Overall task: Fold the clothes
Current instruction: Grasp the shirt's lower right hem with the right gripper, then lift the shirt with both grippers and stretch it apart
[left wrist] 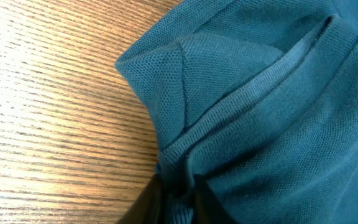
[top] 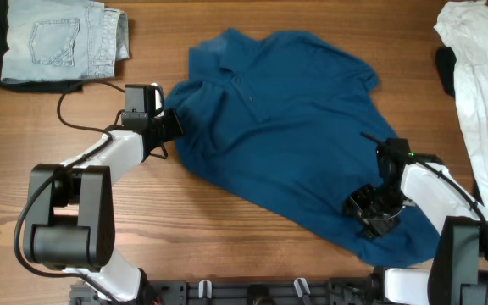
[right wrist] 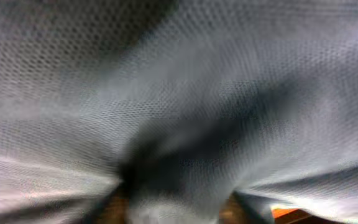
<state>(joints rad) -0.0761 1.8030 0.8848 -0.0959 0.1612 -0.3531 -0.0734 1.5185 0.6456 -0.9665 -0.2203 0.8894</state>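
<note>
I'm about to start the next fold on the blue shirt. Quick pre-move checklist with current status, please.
1. Grip of the left end effector on the blue shirt sleeve: ok, cloth is pinched between its fingers.
2. Grip of the right end effector on the lower hem: cannot tell; its wrist view is blurred and filled with cloth.
3. Shirt lying flat: not ok, it is rumpled by the held sleeve.
4. Spacing: the denim piece and white garment lie apart from the shirt: ok.
</note>
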